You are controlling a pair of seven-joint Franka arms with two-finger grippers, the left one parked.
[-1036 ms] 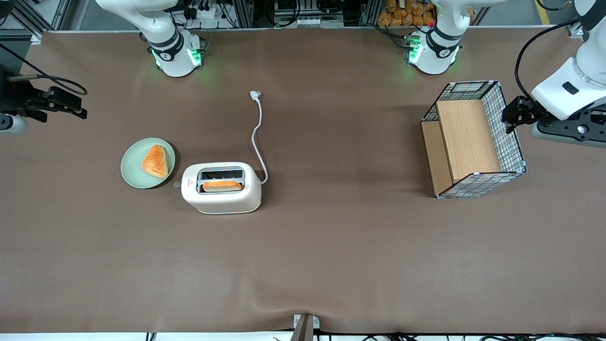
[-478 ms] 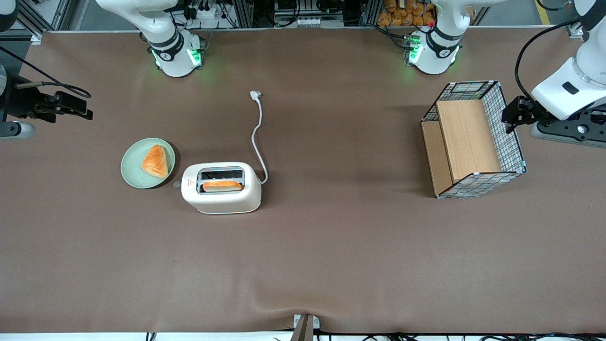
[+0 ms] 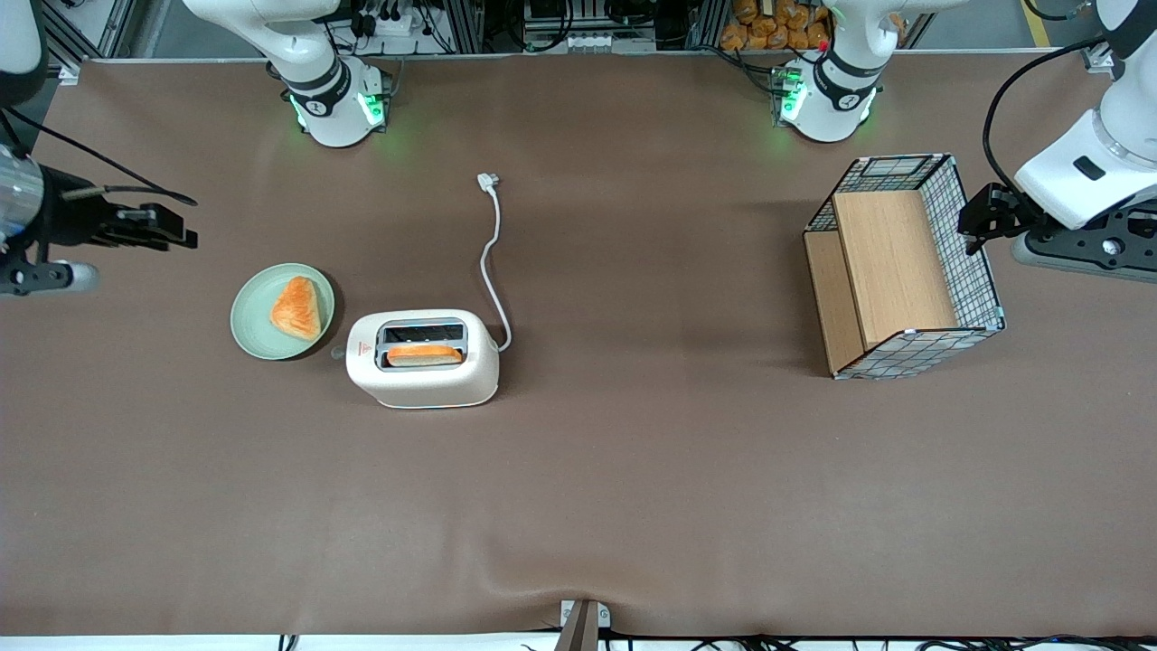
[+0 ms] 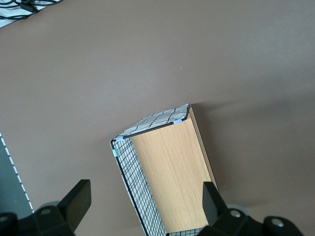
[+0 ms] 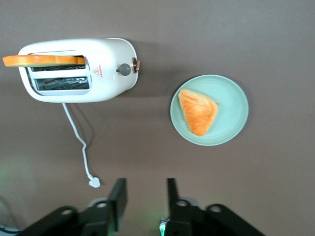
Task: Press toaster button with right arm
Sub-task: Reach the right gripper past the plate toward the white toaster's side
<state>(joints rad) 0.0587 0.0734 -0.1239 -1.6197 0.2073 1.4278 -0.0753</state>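
The cream-white toaster [image 3: 423,358] stands on the brown table with a bread slice [image 3: 423,354] in the slot nearer the front camera; it also shows in the right wrist view [image 5: 78,70]. Its white cord [image 3: 491,262] runs to a plug [image 3: 488,182]. The small grey round button [image 3: 338,353] sticks out of the toaster's narrow end beside the plate; it also shows in the right wrist view [image 5: 124,69]. My right gripper [image 3: 176,233] is open and empty, high above the table at the working arm's end, well apart from the toaster; it also shows in the right wrist view [image 5: 145,196].
A green plate [image 3: 253,339] with a toasted triangular pastry [image 3: 296,308] lies beside the toaster's button end. A wire basket with wooden panels [image 3: 904,267] stands toward the parked arm's end. Two arm bases [image 3: 334,99] stand at the table's back edge.
My right gripper has moved mainly down, and slightly toward the plate and the toaster. The toaster, plate and basket have not moved.
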